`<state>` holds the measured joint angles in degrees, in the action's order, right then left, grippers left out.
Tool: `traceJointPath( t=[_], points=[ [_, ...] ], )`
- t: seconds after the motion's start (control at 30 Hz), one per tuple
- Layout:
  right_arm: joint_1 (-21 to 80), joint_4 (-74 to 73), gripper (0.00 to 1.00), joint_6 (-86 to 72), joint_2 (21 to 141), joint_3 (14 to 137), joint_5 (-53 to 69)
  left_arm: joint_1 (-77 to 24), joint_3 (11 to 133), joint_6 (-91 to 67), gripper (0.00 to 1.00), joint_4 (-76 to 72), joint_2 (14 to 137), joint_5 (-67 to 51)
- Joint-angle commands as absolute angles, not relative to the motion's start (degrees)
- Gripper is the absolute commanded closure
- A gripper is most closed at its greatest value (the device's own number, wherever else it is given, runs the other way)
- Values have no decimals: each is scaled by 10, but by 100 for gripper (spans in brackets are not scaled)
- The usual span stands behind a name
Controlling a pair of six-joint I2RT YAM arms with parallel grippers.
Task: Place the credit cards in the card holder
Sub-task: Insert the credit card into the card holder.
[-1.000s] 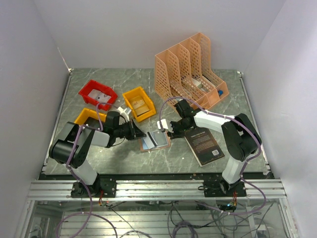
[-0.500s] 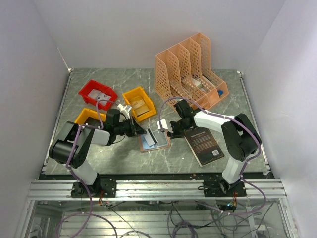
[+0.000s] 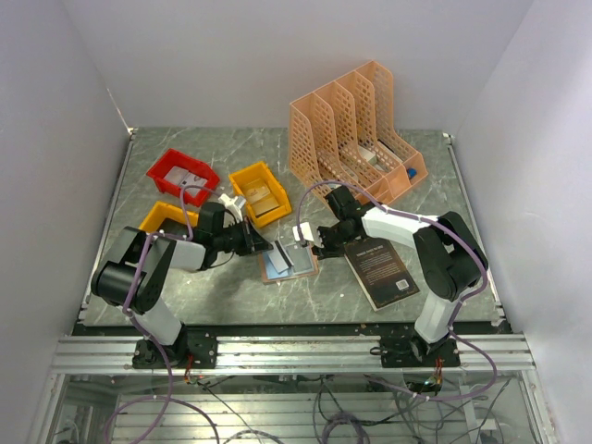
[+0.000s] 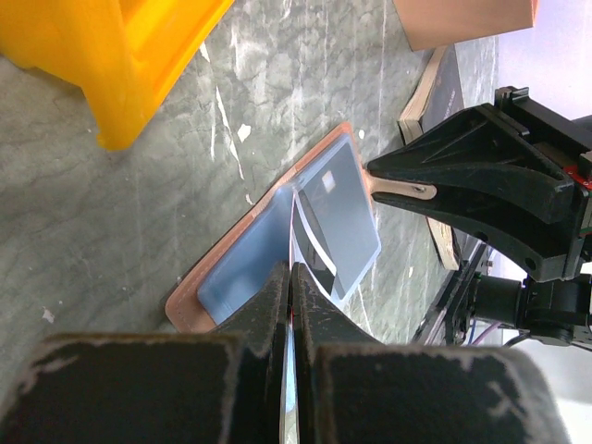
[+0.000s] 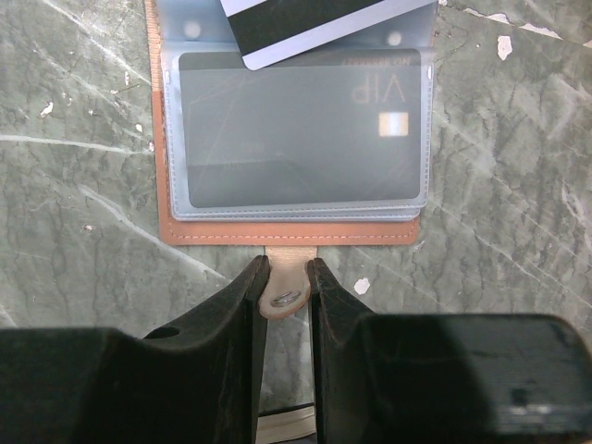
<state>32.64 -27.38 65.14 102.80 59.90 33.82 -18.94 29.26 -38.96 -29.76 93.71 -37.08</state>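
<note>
Two grips you hold: left gripper clamps a card over the open card holder, right gripper pinches its tab.

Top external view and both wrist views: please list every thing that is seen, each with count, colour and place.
table: one, green marble, under everything
file organizer: one, peach, far right
red bin: one, red, far left
yellow bins: two, yellow, left of centre
black book: one, black, near right
card holder: one, salmon with blue-grey inside, open at centre
credit cards: two seen; one grey in a clear sleeve, one black-striped over the holder
left tool: black, shut on the striped credit card
right tool: black, shut on the card holder's strap
</note>
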Motion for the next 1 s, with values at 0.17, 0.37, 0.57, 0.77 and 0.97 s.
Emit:
traceJointPath(
  t=[0.17, 0.37, 0.57, 0.77, 0.97],
  points=[
    [334, -287, 79, 650, 1041, 603, 346, -192, 307, -370, 93, -294, 928, -351],
    [335, -287, 79, 650, 1041, 603, 345, -192, 311, -370, 93, -307, 940, -355],
    [336, -288, 79, 650, 1042, 603, 345, -192, 312, -367, 93, -306, 938, -351],
    [337, -289, 79, 651, 1043, 604, 345, -192, 313, -373, 93, -320, 942, -354],
    [337, -289, 79, 652, 1043, 604, 345, -194, 290, -396, 93, -366, 954, -363]
  ],
)
